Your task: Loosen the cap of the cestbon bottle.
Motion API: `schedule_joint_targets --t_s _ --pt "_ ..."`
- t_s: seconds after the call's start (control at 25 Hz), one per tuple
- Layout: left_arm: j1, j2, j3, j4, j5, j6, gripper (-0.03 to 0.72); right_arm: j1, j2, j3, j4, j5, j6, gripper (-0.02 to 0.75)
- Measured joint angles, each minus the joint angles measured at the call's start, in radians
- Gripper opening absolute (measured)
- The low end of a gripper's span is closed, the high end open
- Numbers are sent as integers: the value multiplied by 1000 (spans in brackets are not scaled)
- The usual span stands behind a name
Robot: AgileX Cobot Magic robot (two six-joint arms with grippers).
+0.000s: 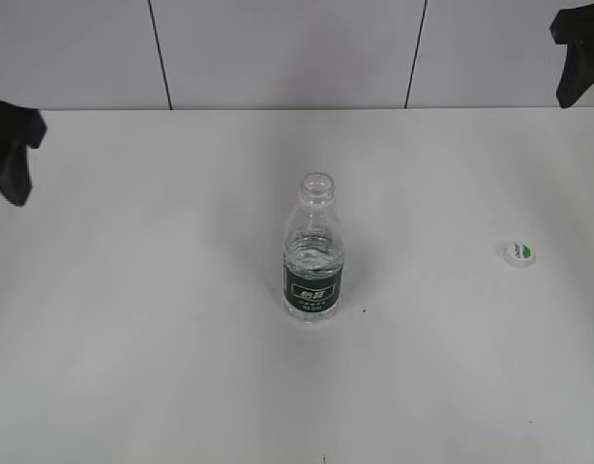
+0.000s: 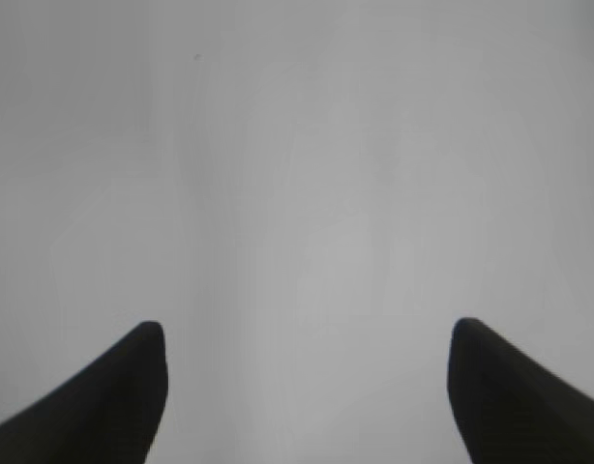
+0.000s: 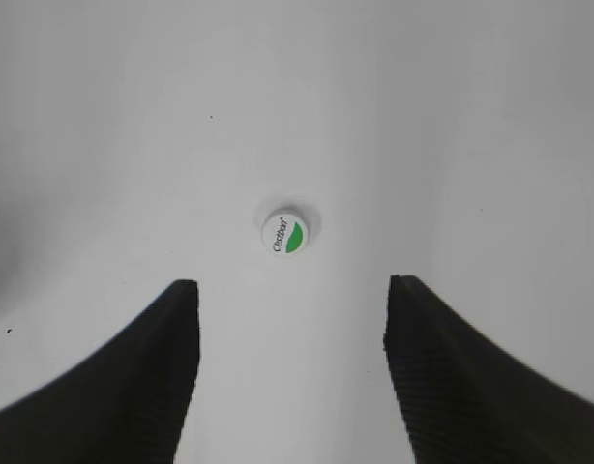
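The cestbon bottle (image 1: 313, 253) stands upright in the middle of the white table, clear with a dark green label, its neck open with no cap on it. The cap (image 1: 518, 253), white with a green mark, lies on the table far to the right of the bottle; it also shows in the right wrist view (image 3: 285, 233), ahead of the jaws. My right gripper (image 3: 291, 290) is open and empty, raised at the far right (image 1: 578, 53). My left gripper (image 2: 309, 333) is open and empty over bare table, at the far left (image 1: 12, 155).
The white table (image 1: 162, 338) stretches all round the bottle. A white panelled wall (image 1: 287, 48) with dark seams rises behind the table's far edge. A few tiny dark specks lie on the table.
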Motion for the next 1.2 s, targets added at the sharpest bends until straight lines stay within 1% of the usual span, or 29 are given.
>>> schedule_joint_targets --t_s 0.16,0.28,0.52,0.68,0.8,0.96,1.2 --pt "117 0 0 -31 70 71 538 0 -12 27 5 1 -1 463" --pt "168 0 0 -39 77 103 538 0 -68 132 16 1 -1 463" --pt "177 -11 0 -64 78 132 536 1 -288 416 17 2 -2 463" --pt "178 -79 1 -72 80 144 535 1 -474 554 38 3 -1 463" --pt "178 -165 29 -82 80 153 535 1 -616 634 45 4 -1 463" --pt "178 -305 100 -99 81 156 535 1 -803 719 55 5 -1 463" --pt "178 -552 193 -108 84 157 535 1 -1125 811 60 7 -1 463"
